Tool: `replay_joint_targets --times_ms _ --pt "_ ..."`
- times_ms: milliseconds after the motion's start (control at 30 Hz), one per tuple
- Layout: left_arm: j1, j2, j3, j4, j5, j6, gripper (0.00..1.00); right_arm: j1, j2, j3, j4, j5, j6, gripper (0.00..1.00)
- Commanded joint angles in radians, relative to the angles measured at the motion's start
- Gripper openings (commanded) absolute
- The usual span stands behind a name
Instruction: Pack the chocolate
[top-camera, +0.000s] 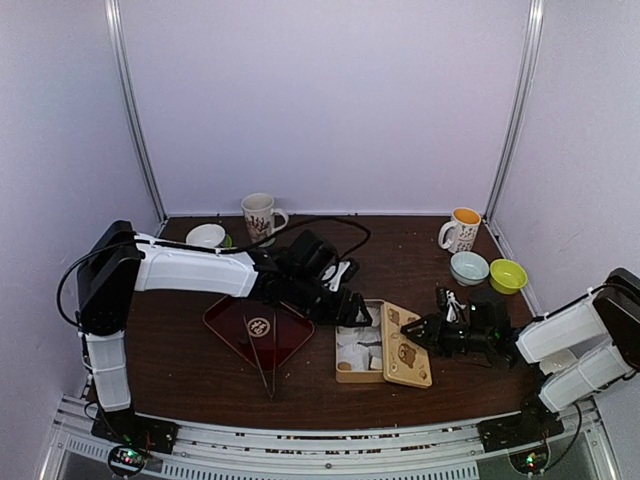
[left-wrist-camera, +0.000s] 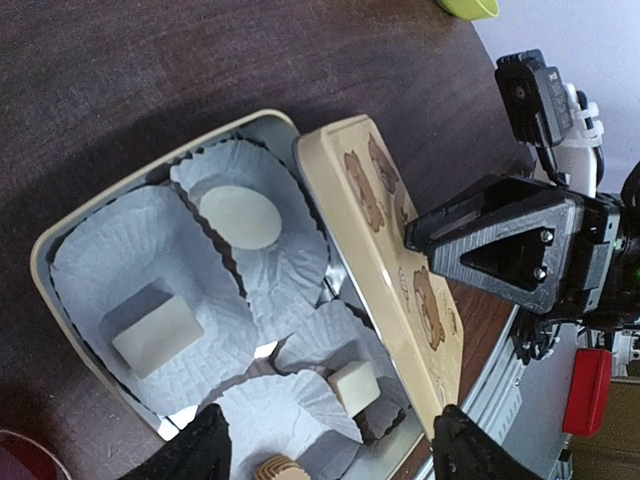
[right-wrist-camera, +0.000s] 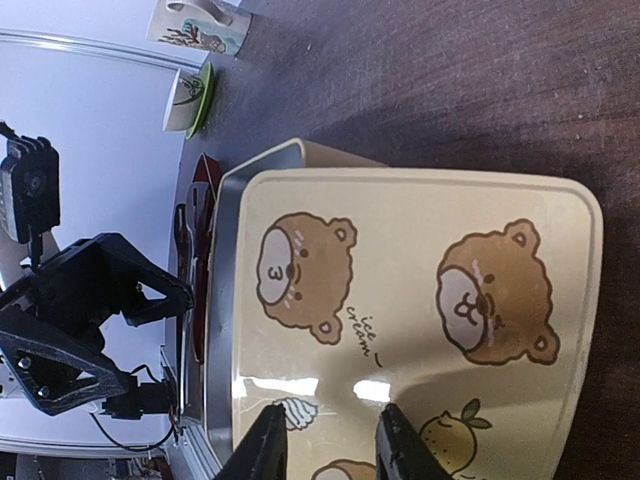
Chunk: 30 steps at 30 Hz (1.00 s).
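Note:
The open tan tin (left-wrist-camera: 60, 240) holds crumpled white paper liners with chocolate in them: a cream cube (left-wrist-camera: 157, 334), a round cream piece (left-wrist-camera: 240, 217), a small cream cube (left-wrist-camera: 354, 387) and a ribbed light-brown piece (left-wrist-camera: 277, 468). My left gripper (left-wrist-camera: 330, 455) hangs open and empty just above the tin (top-camera: 358, 355), the brown piece below between its fingers. The bear-printed lid (right-wrist-camera: 420, 300) leans on the tin's right side (top-camera: 405, 343). My right gripper (right-wrist-camera: 330, 445) is open, with nothing between its fingers, just over the lid's middle.
A red tray (top-camera: 258, 330) with metal tongs (top-camera: 264, 365) lies left of the tin. Two mugs (top-camera: 262, 215) (top-camera: 462, 230) stand at the back. A pale bowl (top-camera: 468, 267) and a yellow-green bowl (top-camera: 507, 275) sit at the right, a white bowl (top-camera: 206, 236) at the back left.

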Motion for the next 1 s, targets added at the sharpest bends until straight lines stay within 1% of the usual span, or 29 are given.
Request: replay_joint_targets --times_ms 0,167,233,300,433,533,667,833,967 --pt "0.005 0.022 0.068 -0.030 0.032 0.006 0.72 -0.003 0.004 0.025 -0.006 -0.017 -0.025 0.32" --pt "0.004 0.025 0.083 -0.040 0.040 0.009 0.72 -0.003 -0.048 0.045 -0.090 -0.007 -0.065 0.33" --pt "0.000 0.035 0.093 -0.026 0.067 -0.010 0.72 -0.003 -0.072 0.058 -0.137 0.003 -0.086 0.33" --pt "-0.007 0.056 0.117 -0.028 0.097 -0.042 0.69 -0.003 -0.095 0.073 -0.181 0.010 -0.107 0.34" --pt "-0.021 0.084 0.137 -0.022 0.085 -0.090 0.65 -0.003 -0.148 0.099 -0.268 0.030 -0.147 0.34" --pt "-0.021 0.098 0.133 -0.015 0.072 -0.107 0.63 -0.003 -0.205 0.125 -0.381 0.059 -0.188 0.35" --pt "-0.033 0.085 0.137 -0.030 0.038 -0.092 0.63 -0.004 -0.279 0.161 -0.552 0.124 -0.252 0.39" --pt "-0.049 0.077 0.154 -0.076 -0.004 -0.070 0.65 -0.005 -0.336 0.177 -0.720 0.220 -0.314 0.49" --pt "-0.052 0.085 0.153 -0.078 -0.006 -0.076 0.66 -0.010 -0.346 0.155 -0.762 0.236 -0.315 0.66"
